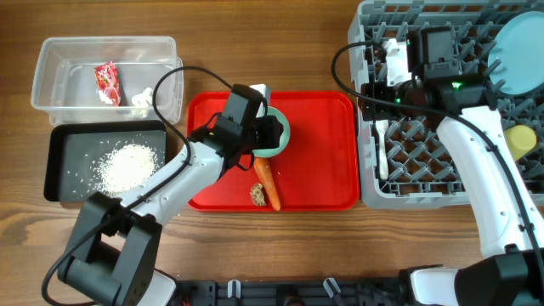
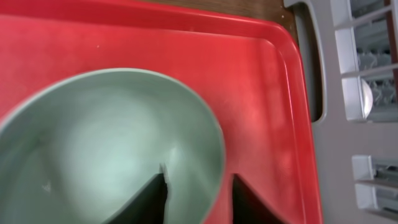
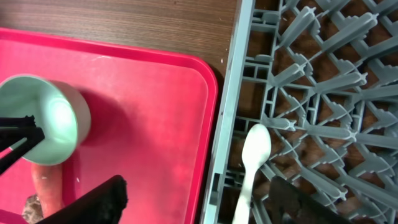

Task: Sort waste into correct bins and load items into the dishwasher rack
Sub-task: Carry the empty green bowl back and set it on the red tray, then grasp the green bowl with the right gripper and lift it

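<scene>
At the table's right end stands the large square grey plastic dishwasher rack point(image 1: 425, 161), with a large round pale blue plate point(image 1: 520, 42) in its far right corner. Beside it lies the flat red plastic serving tray point(image 1: 323, 170). Well to the left sit the clear rectangular plastic tub point(image 1: 51, 72) and, just in front of it, the shallow black rectangular tray point(image 1: 68, 149). The round mint green bowl point(image 1: 283, 136) rests on the red tray. The left gripper point(image 2: 199, 177) straddles its rim, jaws released, one finger inside and one outside. The right gripper point(image 3: 198, 186) hangs spread wide over the white plastic spoon point(image 3: 254, 162) lying in the rack. An orange carrot point(image 1: 266, 183) and a small brown food lump point(image 1: 257, 195) lie on the red tray near the bowl. A small yellow cup point(image 1: 520, 140) sits in the rack. A red-and-white snack wrapper point(image 1: 106, 82) and a crumpled white tissue point(image 1: 143, 99) are in the tub, and white rice grains point(image 1: 127, 166) are in the black tray.
</scene>
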